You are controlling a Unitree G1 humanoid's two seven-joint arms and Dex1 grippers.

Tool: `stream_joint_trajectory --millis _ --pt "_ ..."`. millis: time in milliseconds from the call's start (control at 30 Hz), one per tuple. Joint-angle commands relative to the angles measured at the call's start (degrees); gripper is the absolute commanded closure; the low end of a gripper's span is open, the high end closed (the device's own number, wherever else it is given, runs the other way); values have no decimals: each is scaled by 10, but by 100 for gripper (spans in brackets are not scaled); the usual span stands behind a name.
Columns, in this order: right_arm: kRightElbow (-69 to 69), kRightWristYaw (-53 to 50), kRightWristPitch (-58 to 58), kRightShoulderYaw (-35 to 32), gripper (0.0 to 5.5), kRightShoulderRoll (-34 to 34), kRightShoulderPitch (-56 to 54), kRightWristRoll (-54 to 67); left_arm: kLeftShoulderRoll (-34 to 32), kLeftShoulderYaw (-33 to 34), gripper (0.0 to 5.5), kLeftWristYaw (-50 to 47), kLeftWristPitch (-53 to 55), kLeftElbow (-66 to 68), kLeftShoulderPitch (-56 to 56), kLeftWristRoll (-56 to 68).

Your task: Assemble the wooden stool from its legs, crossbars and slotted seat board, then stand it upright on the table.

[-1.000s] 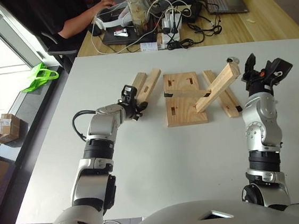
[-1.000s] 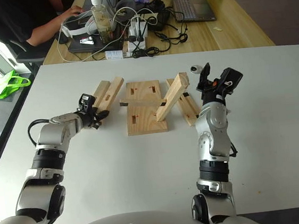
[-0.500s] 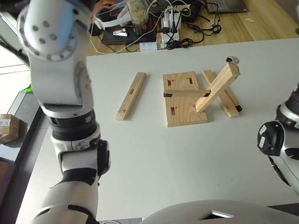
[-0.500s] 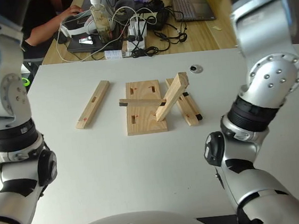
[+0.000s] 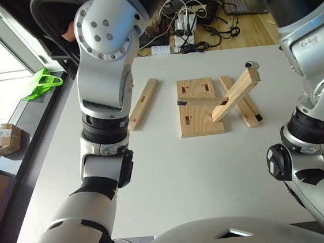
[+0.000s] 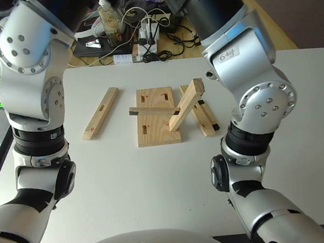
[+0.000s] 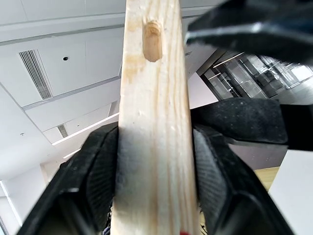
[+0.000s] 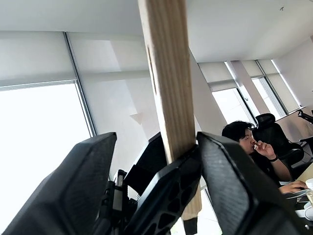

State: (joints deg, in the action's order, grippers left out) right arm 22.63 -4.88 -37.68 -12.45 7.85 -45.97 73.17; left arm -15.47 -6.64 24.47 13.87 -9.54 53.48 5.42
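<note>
1. Two legs lay side by side at the left of the table [image 5: 173, 172] a second ago, with the left gripper down on them. In the left eye view only a lone leg [image 5: 143, 103] lies there now. The left arm [image 5: 106, 58] and right arm [image 5: 310, 42] have both swung up high over the table.
2. Right eye view: the seat board [image 6: 157, 123] lies flat mid-table where it was. The crossbar [image 6: 149, 110] is held above it by a leg [image 6: 186, 103] that stands upright in its near right slot. A flat leg [image 6: 207, 117] lies just beside the board. None of these has shifted.
3. Left wrist view: the left gripper [image 7: 154, 161] is clamped on the lifted leg [image 7: 154, 98], with pads pressed to both faces. A slot shows near the leg's far end.
4. Right wrist view: the right gripper [image 8: 159, 142] has its fingers spread, and a wooden piece [image 8: 166, 73] rises between them. Daylight shows on one side, so it looks unclamped. This piece is the lifted leg. One leg has left the table, but as I judge it nothing new has been joined, and that leg has yet to meet the board's slots.
</note>
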Motion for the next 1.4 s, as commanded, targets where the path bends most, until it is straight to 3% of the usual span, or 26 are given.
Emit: stream_joint_trajectory --millis 33,133,267,400,467,667,867,967,1100,1233,1400 --pt "-12 2 8 -1 321 7 1 -8 -8 4 344 26 -11 9 -22 12" --pt "-17 2 11 -2 375 9 -1 -13 -11 5 344 38 -22 21 -32 14" --pt "-24 3 14 -4 451 14 -4 -19 -8 -12 344 23 32 -100 -82 10" --pt "-29 14 15 -4 453 21 -3 -28 -6 -16 344 16 65 -136 -95 14" --pt "-31 20 13 -2 453 23 -1 -29 -4 -11 291 17 71 -140 -97 24" --pt "-40 43 9 6 454 33 6 -49 -25 10 235 44 125 -151 -95 68" --pt "-85 248 6 33 454 160 31 -147 -103 201 235 119 338 -143 -101 344" --pt "-84 385 0 61 454 212 73 -168 -130 253 235 118 415 -117 -93 445" --pt "-58 524 -15 92 454 264 115 -172 -149 270 235 127 479 -122 -90 573" --pt "-46 575 -19 106 454 277 119 -183 -177 273 235 119 502 -127 -82 659" --pt "-20 603 -25 125 454 278 126 -193 -189 239 235 96 493 -135 -85 670"
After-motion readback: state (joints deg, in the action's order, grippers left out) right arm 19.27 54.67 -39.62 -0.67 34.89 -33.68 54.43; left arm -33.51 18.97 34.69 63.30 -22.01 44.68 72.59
